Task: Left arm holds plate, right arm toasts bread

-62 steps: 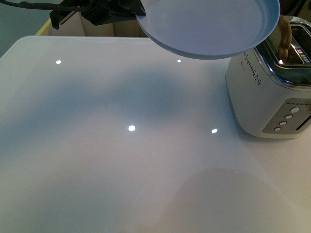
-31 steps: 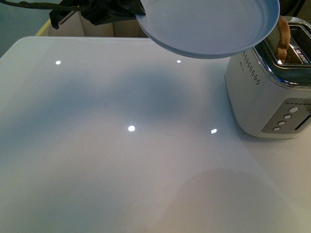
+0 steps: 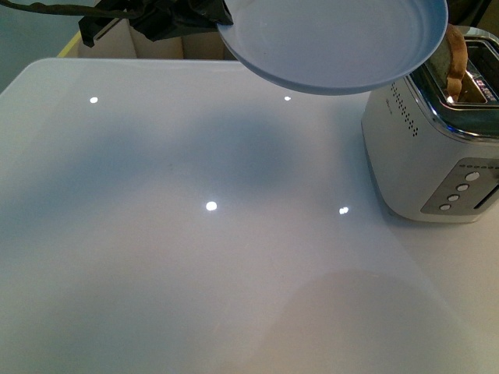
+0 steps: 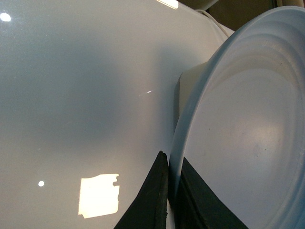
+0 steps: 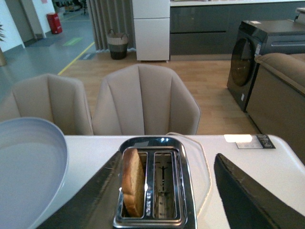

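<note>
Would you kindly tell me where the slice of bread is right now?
The bread stands upright in the toaster, in the slot nearer the plate, at the far right of the table in the front view; the other slot is empty.

The desk (image 3: 156, 273) is glossy, smooth white; the plate (image 3: 335, 39) looks smooth, softly sheened; the toaster (image 3: 405, 156) pairs polished chrome with white plastic.

Open-plan home kitchen-diner, white table (image 3: 156, 273) with toaster (image 5: 150, 181), beige padded chairs (image 5: 143, 100), dark cabinets (image 5: 214, 33), washing machine (image 5: 252, 52), sofa (image 5: 281, 81)
</note>
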Motion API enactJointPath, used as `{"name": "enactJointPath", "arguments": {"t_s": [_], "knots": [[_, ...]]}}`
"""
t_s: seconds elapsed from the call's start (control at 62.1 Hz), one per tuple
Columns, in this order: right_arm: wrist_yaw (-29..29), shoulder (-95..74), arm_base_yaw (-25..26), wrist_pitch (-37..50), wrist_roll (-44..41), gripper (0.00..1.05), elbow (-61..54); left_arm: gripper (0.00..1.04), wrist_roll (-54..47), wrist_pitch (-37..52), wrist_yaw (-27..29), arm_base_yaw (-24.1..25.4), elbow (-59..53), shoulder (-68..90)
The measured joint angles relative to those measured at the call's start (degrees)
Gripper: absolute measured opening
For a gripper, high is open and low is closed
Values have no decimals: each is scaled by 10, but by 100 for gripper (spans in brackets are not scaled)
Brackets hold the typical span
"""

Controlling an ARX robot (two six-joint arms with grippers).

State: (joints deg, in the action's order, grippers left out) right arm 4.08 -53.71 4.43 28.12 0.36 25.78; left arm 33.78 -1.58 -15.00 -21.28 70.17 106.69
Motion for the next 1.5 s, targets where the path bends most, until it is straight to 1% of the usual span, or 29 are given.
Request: {"name": "enactJointPath", "arguments": {"t_s": [0.016, 0.048, 0.064, 0.081, 0.113, 0.177, 0.193, 0.274, 0.306, 0.58, 0.789, 1.208, 1.272, 1.353, 1.498], "knots": [[0, 2, 0, 1, 0, 49, -3, 3, 0, 0, 0, 0, 0, 0], [-3, 12, -4, 7, 0, 42, -22, 3, 0, 0, 0, 0, 0, 0], [-8, 15, -7, 9, 0, 40, -27, 3, 0, 0, 0, 0, 0, 0], [-23, 21, -15, 11, 0, 37, -36, 3, 0, 0, 0, 0, 0, 0], [-35, 30, -26, 15, 0, 31, -51, 3, 0, 0, 0, 0, 0, 0], [-36, 47, -37, 20, -1, 20, -75, 3, 0, 0, 0, 0, 0, 0], [-36, 48, -38, 20, -1, 19, -77, 3, 0, 0, 0, 0, 0, 0], [-38, 71, -41, 26, -1, 5, -103, 3, 0, 0, 0, -1, 0, 0], [-39, 78, -41, 26, -4, 2, -112, 3, 0, 0, 0, 0, 0, 0], [-40, 143, -42, 22, -2, 2, -170, 3, 0, 0, 0, 0, 0, 0], [-40, 200, -42, -4, -2, 2, -204, 3, 0, 0, 0, 0, 0, 0], [-41, 304, -42, -73, -2, 2, -237, 3, 0, 0, 0, 0, 0, 0], [-40, 313, -42, -63, -1, 2, -247, 3, 0, 0, 0, 0, 0, 0], [-41, 324, -42, -69, -2, 2, -248, 3, 0, 0, 0, 0, 0, 0], [-41, 360, -42, -102, -2, 2, -248, 3, 0, 0, 0, 0, 0, 0]]}}
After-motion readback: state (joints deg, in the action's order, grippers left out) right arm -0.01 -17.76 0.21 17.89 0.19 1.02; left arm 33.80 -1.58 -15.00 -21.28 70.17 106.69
